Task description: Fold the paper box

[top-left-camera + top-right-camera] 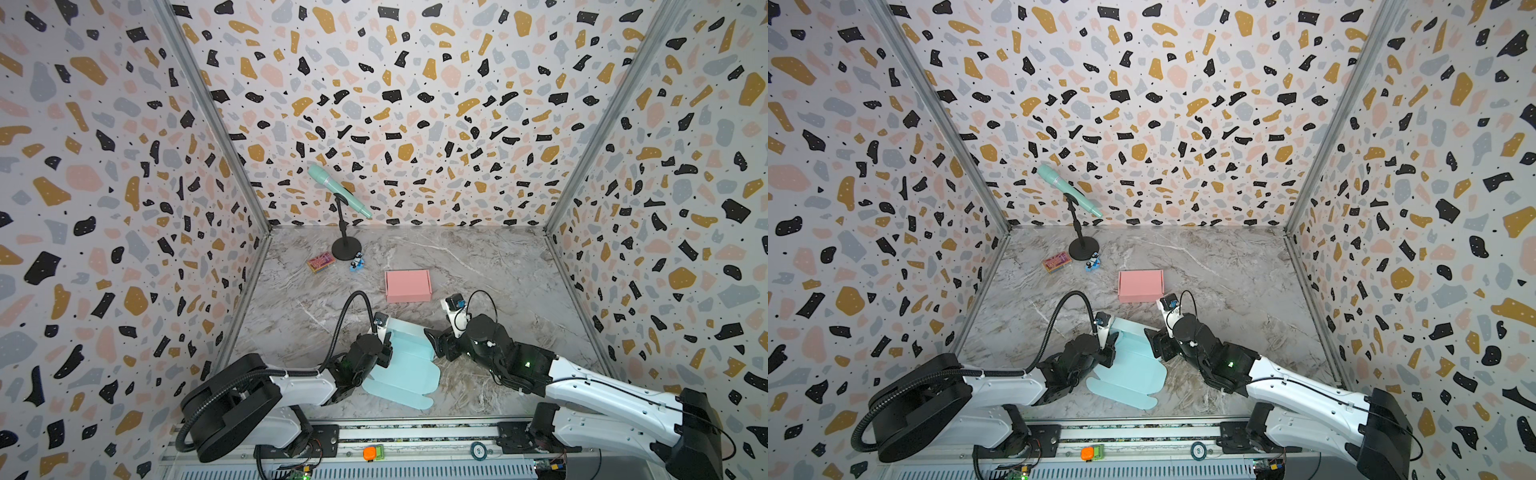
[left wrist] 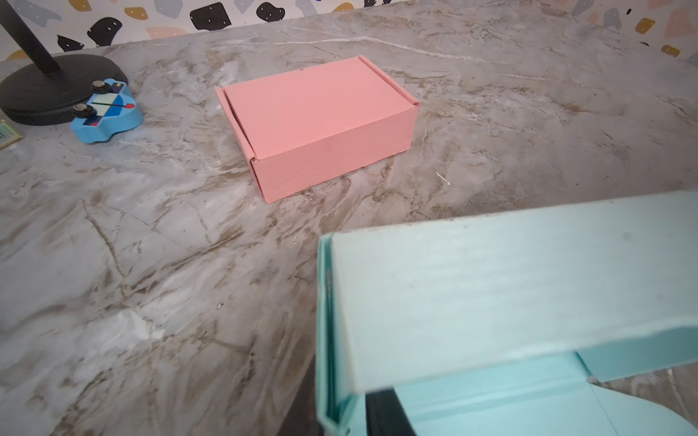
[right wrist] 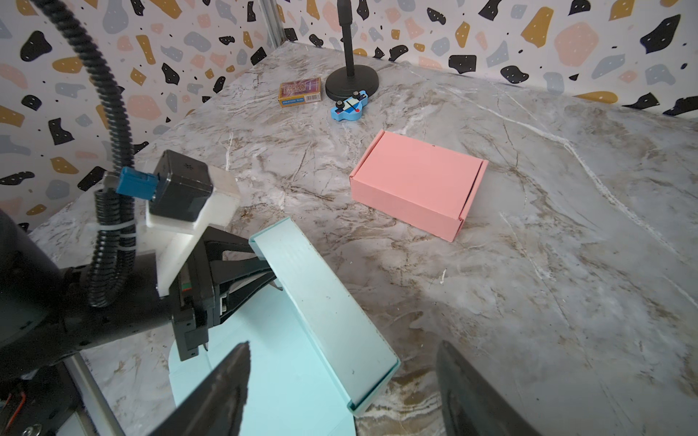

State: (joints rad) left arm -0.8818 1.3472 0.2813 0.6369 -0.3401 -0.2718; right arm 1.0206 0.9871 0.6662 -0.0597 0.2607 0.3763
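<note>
The light blue paper box (image 1: 405, 370) (image 1: 1129, 374) lies partly folded near the table's front, with one long double wall (image 3: 325, 309) raised and its rounded flaps flat. My left gripper (image 1: 386, 345) (image 1: 1111, 347) is at the wall's left end. In the right wrist view its fingers (image 3: 260, 270) close on that end. In the left wrist view the wall (image 2: 491, 283) fills the foreground with a dark finger (image 2: 381, 411) on each side of its end. My right gripper (image 1: 434, 345) (image 3: 343, 345) is open and hovers over the wall's other end without touching it.
A closed pink box (image 1: 408, 286) (image 3: 415, 185) sits just behind the blue one. Further back left stand a microphone stand (image 1: 346, 249), a card pack (image 1: 321, 262) and a small blue toy (image 1: 357, 263). Patterned walls enclose three sides.
</note>
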